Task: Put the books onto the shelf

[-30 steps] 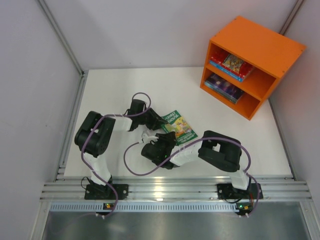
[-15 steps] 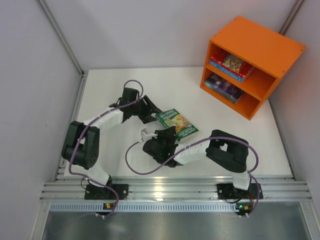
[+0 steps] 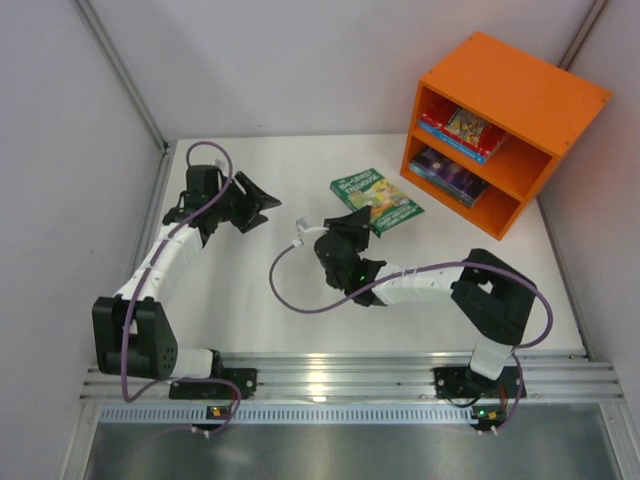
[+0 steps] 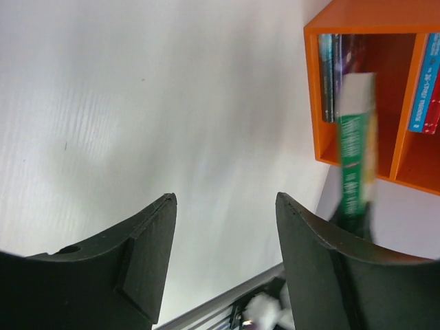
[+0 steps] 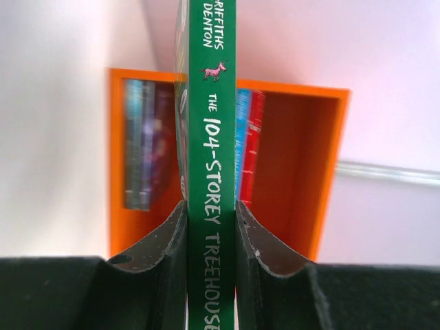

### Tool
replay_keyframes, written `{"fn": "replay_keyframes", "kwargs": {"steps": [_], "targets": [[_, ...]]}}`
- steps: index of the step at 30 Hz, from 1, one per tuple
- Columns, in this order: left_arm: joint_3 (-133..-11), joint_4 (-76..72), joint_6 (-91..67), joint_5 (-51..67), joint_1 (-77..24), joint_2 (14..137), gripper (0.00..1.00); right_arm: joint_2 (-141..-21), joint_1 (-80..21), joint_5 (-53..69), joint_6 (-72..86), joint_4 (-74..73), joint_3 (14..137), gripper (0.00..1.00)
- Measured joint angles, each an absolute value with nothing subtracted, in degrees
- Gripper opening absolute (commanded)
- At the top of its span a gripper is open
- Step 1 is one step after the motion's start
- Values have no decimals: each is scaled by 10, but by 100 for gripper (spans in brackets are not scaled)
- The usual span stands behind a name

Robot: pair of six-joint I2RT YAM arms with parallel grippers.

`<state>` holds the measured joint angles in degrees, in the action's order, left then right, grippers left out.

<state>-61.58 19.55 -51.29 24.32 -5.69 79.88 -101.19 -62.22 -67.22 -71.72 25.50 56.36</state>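
Your left pincer (image 3: 258,204) stands well apart at the left of the worktop (image 3: 300,165). Its fingers are spread about halfway with nothing between them, probably to leave the lane free. Your right pincer (image 3: 352,222) is clamped narrow on the spine of the green book (image 3: 380,198). It holds the book cover-up, likely so it slides in flat like the books (image 3: 462,128) lying in both compartments of the shelf (image 3: 515,90), near ahead on the right.
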Motion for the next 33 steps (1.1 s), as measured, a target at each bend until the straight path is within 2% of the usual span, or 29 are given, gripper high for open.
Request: {"fn": "replay_keyframes", "kwargs": {"steps": [5,13,21,33], "targets": [[-563,201,-501,251,-57,768,65,-970,-554,-666,-843,320,615,0],[-515,198,-493,271,-56,767,65,-957,-454,-633,-952,411,656,0],[-503,171,-494,302,-56,770,65,-958,-382,-612,-990,454,656,0],[-486,145,-494,331,-56,784,65,-958,-326,-565,-972,425,656,0]]}}
